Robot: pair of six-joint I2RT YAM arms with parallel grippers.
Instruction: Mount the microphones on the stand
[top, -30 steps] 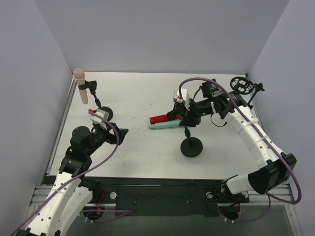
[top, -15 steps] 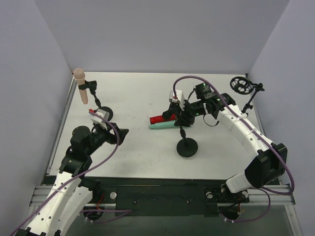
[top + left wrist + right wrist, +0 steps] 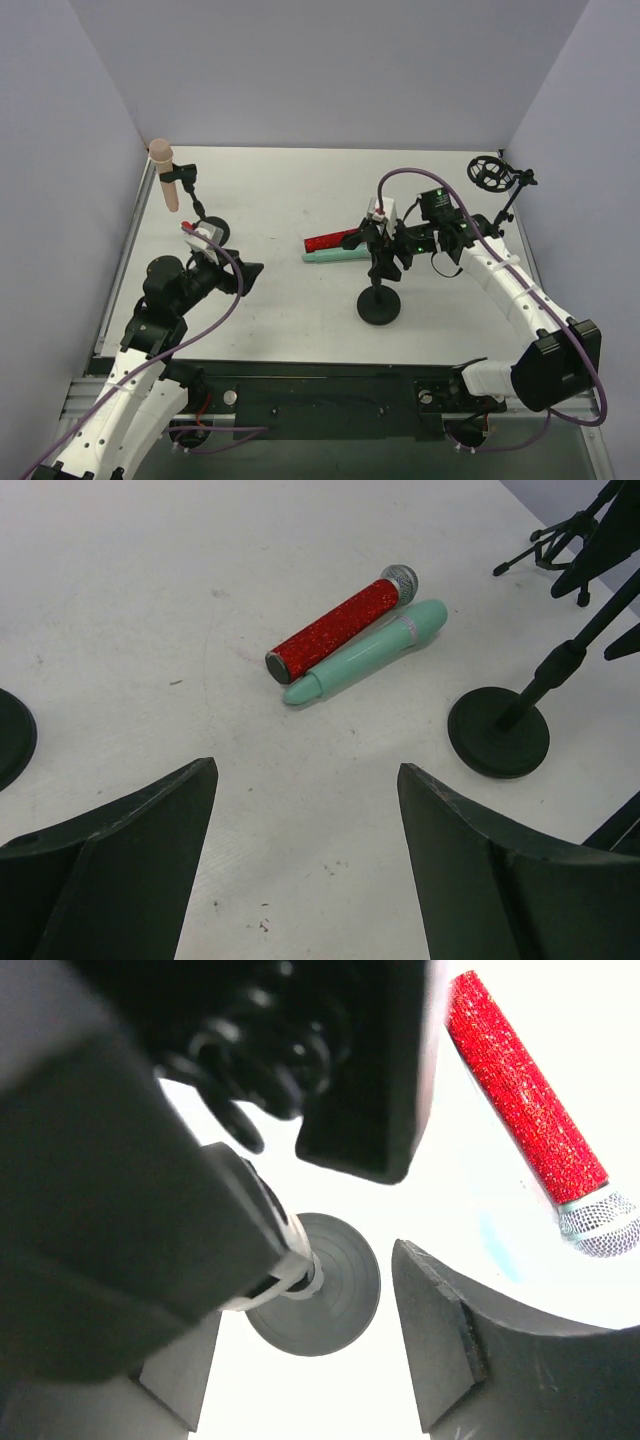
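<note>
The glittery red microphone [image 3: 333, 240] and the mint green microphone [image 3: 335, 254] lie side by side on the table; both also show in the left wrist view, red [image 3: 340, 626] and mint [image 3: 367, 651]. The pale pink microphone [image 3: 165, 180] sits clipped in the left stand [image 3: 213, 229]. The middle stand [image 3: 380, 306] is upright with an empty clip. My right gripper [image 3: 384, 252] is at that clip, jaws apart; in the right wrist view [image 3: 305, 1305] the clip [image 3: 130, 1190] fills the left side, covering the left finger. My left gripper [image 3: 248, 272] is open and empty [image 3: 305, 770].
A third stand with a round spider mount [image 3: 497, 173] stands at the back right. Grey walls close the table on the left, back and right. The middle stand's round base [image 3: 498, 731] lies right of the two loose microphones.
My right gripper has moved slightly down at the middle stand's clip. The stand's base has shifted slightly left and nearer. The left arm has not moved.
</note>
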